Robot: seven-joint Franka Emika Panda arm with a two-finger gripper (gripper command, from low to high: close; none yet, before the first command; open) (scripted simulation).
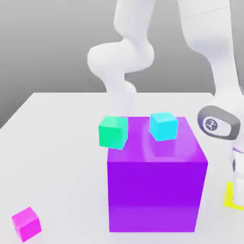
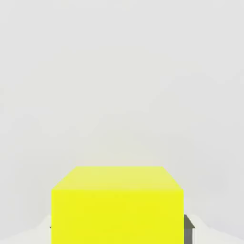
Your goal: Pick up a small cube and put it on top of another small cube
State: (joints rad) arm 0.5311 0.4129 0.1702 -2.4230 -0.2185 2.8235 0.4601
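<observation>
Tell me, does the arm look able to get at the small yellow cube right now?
Yes, most likely: the gripper is already down at the yellow cube, which stands beside the big purple cube, with nothing seen lying on top of it.

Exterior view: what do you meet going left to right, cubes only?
Small magenta cube → small green cube → small cyan cube → small yellow cube. The big purple cube is left out: it overlaps the green and cyan ones, so its place in the order is unclear.
</observation>
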